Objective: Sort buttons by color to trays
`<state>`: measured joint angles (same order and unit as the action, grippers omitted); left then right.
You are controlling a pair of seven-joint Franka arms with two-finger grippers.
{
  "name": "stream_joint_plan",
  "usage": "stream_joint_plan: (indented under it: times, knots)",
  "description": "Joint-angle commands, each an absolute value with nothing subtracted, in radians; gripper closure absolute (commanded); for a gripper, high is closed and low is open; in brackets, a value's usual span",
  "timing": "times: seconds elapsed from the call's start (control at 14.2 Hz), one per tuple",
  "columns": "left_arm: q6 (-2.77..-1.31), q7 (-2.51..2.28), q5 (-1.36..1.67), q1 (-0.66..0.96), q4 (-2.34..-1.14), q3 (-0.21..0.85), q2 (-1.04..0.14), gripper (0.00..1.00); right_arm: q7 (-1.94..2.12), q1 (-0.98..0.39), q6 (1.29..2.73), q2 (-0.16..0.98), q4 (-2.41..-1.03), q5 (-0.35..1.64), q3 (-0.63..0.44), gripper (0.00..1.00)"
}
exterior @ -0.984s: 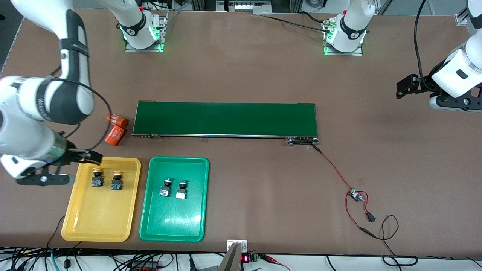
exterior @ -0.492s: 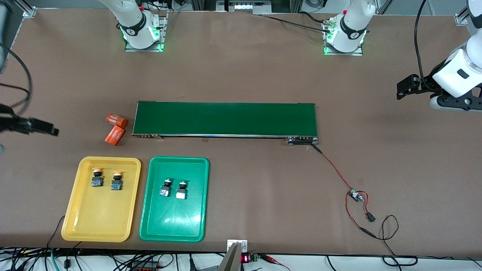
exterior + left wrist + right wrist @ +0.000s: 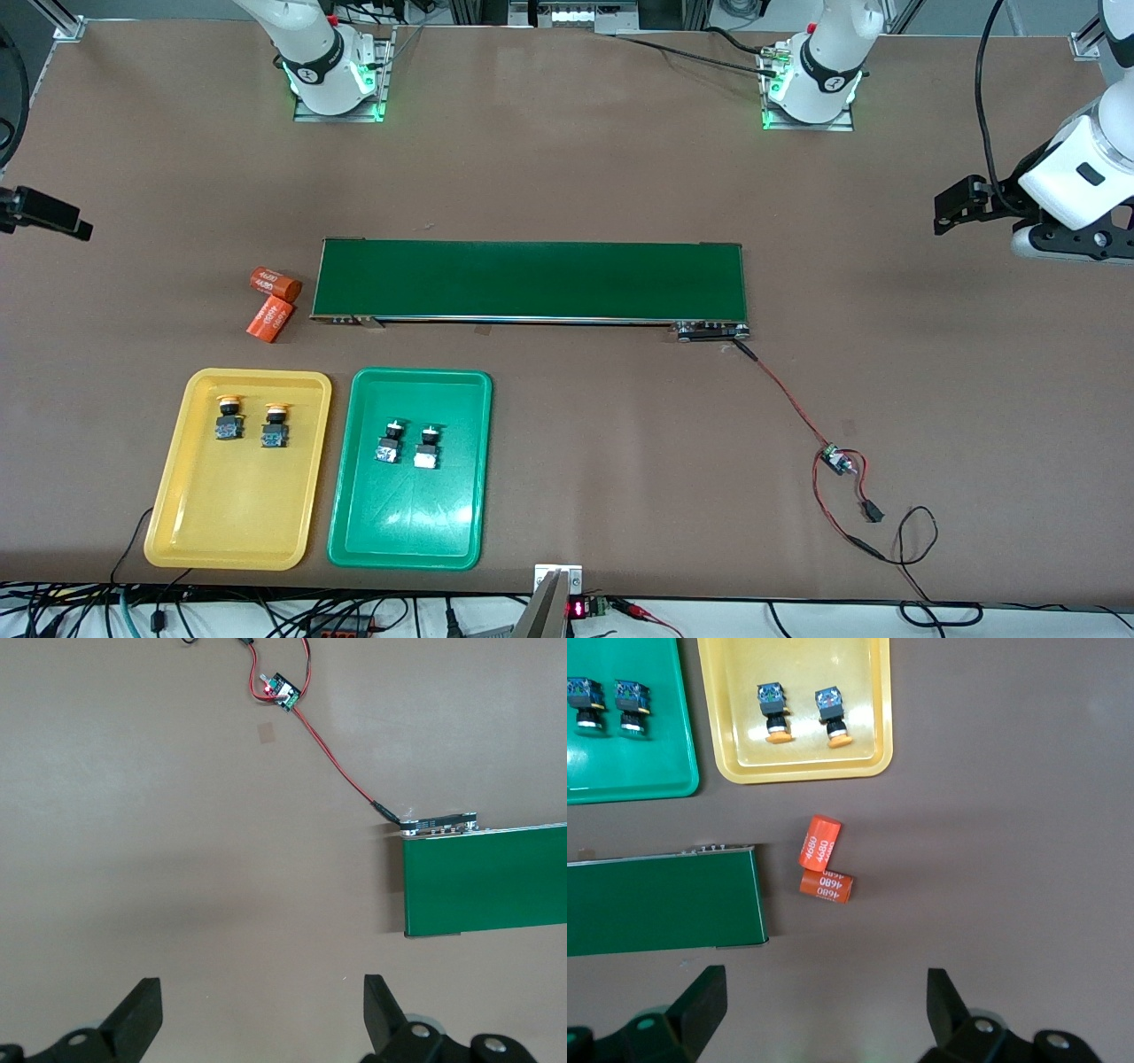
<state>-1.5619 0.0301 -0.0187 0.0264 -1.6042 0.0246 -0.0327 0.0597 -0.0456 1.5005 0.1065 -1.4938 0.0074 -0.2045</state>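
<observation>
2 hands are spread wide and hold nothing: the right hand (image 3: 819, 1010) has pulled up and away from the yellow tray (image 3: 177, 496) in the last second and now hangs over the bench (image 3: 567, 177) edge at its own end, while the left hand (image 3: 261, 1014) waits over bare bench at its end. 2 yellow buttons (image 3: 252, 424) lie in the yellow tray and 2 green buttons (image 3: 407, 443) in the green tray (image 3: 407, 540), nearer the camera than the belt (image 3: 532, 279) and the 2 orange cylinders (image 3: 271, 303), so the sorting looks finished.

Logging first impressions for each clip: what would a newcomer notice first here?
The yellow tray and green tray sit side by side near the front camera, two yellow buttons in one, two green buttons in the other. The conveyor belt lies mid-table, two orange cylinders at its end. Both grippers, left and right, hang open at the table's ends.
</observation>
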Motion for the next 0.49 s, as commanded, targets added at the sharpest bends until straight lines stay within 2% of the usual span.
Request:
stream_joint_plan:
  times: [0.0,0.28,0.42]
  knots:
    - [-1.575,0.046,-0.003,0.020,-1.629,0.023,-0.008,0.00,0.035,-0.040,1.525,0.040,-1.578,-0.023,-0.181,0.00]
    - [-1.575,0.046,-0.003,0.018,-1.628,0.023,-0.008,0.00,0.037,-0.041,1.563,-0.020,-1.637,-0.025,-0.179,0.00]
    - [-1.577,0.046,-0.003,0.018,-1.626,0.023,-0.009,0.00,0.035,-0.041,1.609,-0.079,-1.712,-0.021,-0.178,0.00]
